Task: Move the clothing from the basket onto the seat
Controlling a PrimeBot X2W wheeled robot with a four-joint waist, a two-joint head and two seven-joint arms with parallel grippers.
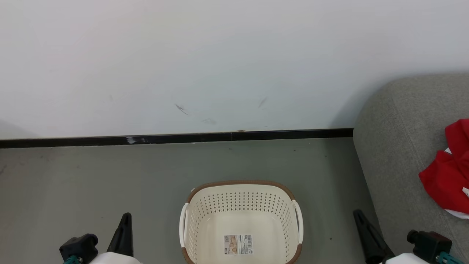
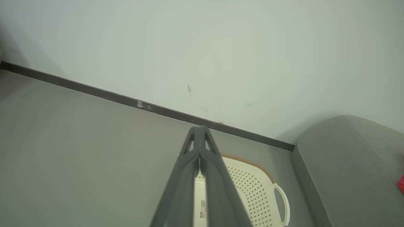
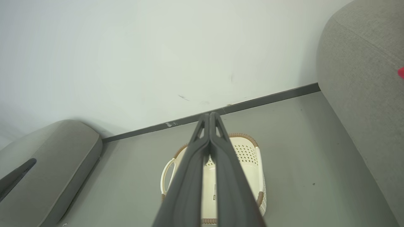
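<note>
The clothing (image 1: pixel 449 172), bright red w/ white bits at its edges, is seen lying crumpled on the seat (image 1: pixel 395 146) at the far right, cut off by the frame edge. The seat, grey fabric w/ a rounded corner, is set against the wall (image 1: pixel 220 55) and stands on the floor (image 1: pixel 91 183). To its left, apart from it, the basket (image 1: pixel 242 200) is placed on the floor, near the robot & roughly centred btwn the two arms. Its cream bottom is exposed, w/ a label sticker (image 1: pixel 238 244) on it. A brown rim and white side handles are seen.

The left gripper (image 2: pixel 199 132) is held left of the basket, above the floor; its fingers are pressed together, nothing pinched. The right gripper (image 3: pixel 210 116) is held btwn basket & seat, fingers likewise pressed together, nothing pinched. Both are pointed twd the wall.

A black skirting strip (image 1: pixel 183 139) is run along the wall's foot, w/ a few dark scuffs marked above it. In the right wrist view a second grey cushion (image 3: pixel 53 157) is seen at the far left, against the wall.
</note>
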